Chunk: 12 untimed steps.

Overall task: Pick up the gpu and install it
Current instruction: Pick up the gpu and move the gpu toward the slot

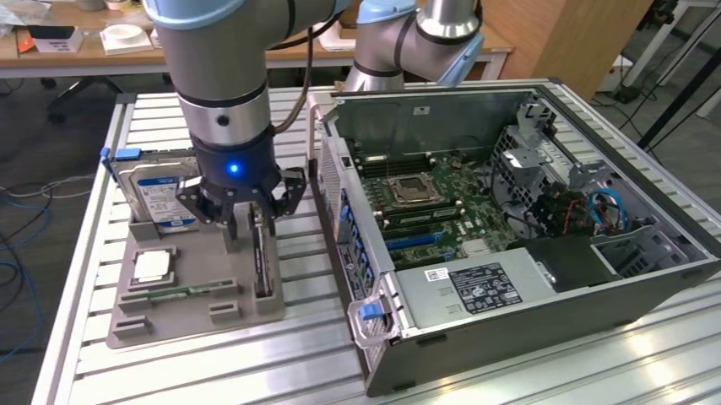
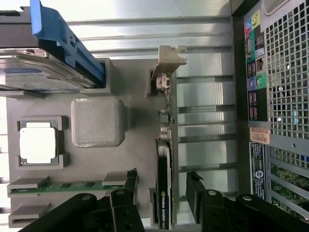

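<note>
From the exterior view, your spread end effector (image 1: 250,213) hides the bracket end of the gpu (image 1: 262,268). It stands on edge, bracket toward the hard drive (image 1: 155,190).

We see a silver table of ribbed aluminium slats (image 1: 236,371), with long grooves running between the slats. Two things lie directly on it. Toward the exterior view's left sits a flat grey plastic holder tray with moulded slots and pockets (image 1: 169,322), its base flat on the slats. Toward the exterior view's right lies a large dark grey metal computer case (image 1: 529,337), resting on its side with the open side facing up. Tray and case sit near each other, with a narrow strip of bare slats between them. In the wrist view we see that strip of table (image 2: 207,92) running between the tray (image 2: 137,142) and the case's perforated rear panel (image 2: 285,72).
</note>
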Available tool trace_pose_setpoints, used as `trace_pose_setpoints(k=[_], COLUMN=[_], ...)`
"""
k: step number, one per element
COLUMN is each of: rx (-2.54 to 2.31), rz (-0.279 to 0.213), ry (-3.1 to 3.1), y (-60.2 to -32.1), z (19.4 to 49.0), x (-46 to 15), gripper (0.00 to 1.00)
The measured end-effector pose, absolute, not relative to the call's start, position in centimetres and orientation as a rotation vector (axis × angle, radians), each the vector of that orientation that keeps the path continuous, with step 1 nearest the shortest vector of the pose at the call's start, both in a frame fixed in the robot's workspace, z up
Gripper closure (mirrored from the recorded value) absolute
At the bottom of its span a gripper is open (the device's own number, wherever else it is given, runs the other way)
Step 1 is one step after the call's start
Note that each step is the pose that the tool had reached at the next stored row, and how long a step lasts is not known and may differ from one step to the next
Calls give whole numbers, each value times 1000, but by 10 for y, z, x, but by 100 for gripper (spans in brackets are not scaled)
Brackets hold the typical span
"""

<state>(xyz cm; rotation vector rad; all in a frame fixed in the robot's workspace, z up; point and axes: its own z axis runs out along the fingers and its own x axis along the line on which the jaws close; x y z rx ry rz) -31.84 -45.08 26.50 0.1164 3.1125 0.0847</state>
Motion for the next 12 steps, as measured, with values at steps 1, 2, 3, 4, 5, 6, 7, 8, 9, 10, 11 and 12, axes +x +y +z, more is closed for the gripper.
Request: trace_pose_setpoints(k=[1,2,3,4,5,6,7,8,9,10,11,12], rx=[116,116,116,116,117,117,116,116,116,116,116,116], rz=[85,85,85,85,85,85,85,85,85,85,85,85], ry=[3112,3112,3112,3112,3112,3112,3112,3112,3112,3113,3112,3112], y=[-451,-451,-451,-451,-451,-451,-451,-451,-451,-451,-451,-451], z=[264,262,261,260,259,258,257,256,255,254,253,252], x=[-318,-318,-318,-318,-318,-318,-318,-317,-317,-316,-315,-315], gripper=[47,47,47,47,47,47,47,47,47,47,47,47])
